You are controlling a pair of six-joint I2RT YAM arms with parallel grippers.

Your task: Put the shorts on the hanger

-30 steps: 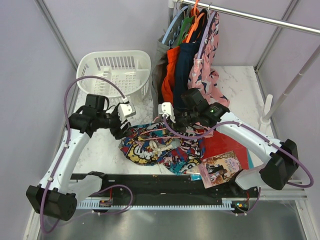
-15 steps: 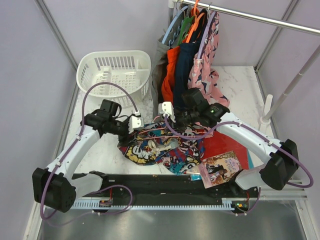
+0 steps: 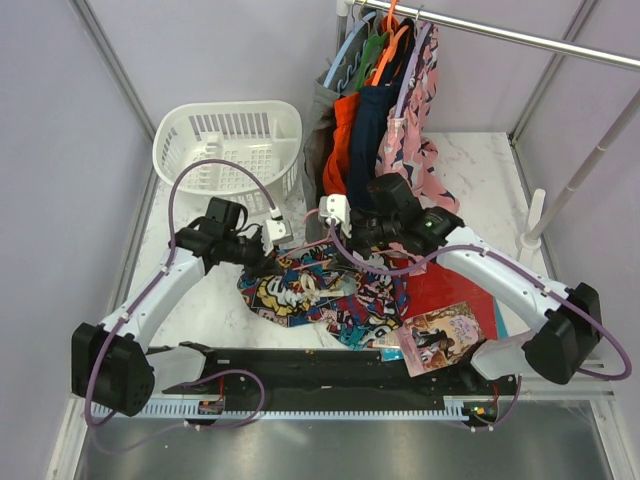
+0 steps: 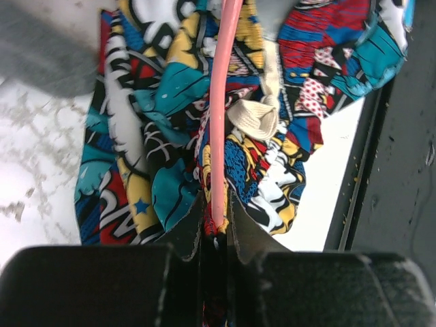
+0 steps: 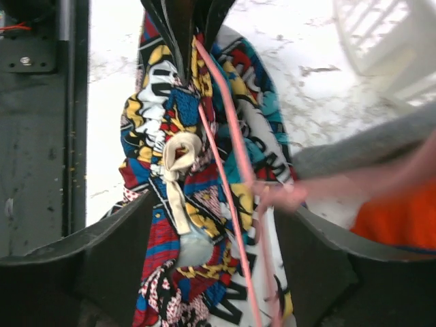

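My left claw (image 4: 216, 228) pinches the thin pale-pink wire hanger (image 4: 221, 102), axis toward 12 o'clock across comic-print cloth shorts (image 4: 157, 157); my right claw (image 5: 216, 204) gapes wide.

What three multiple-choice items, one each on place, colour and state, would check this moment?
1. Where do the shorts lie? A in a basket; B on the table; C over a rail.
2. What colour is the hanger wire that the left tool pinches? A pale pink; B green; C orange.
3. How is the right tool? A shut on cloth; B shut on the wire; C open.
Key: 1 B: the top view shows them spread there. 2 A: the left wrist view shows pink wire. 3 C: its jaws stand wide apart.
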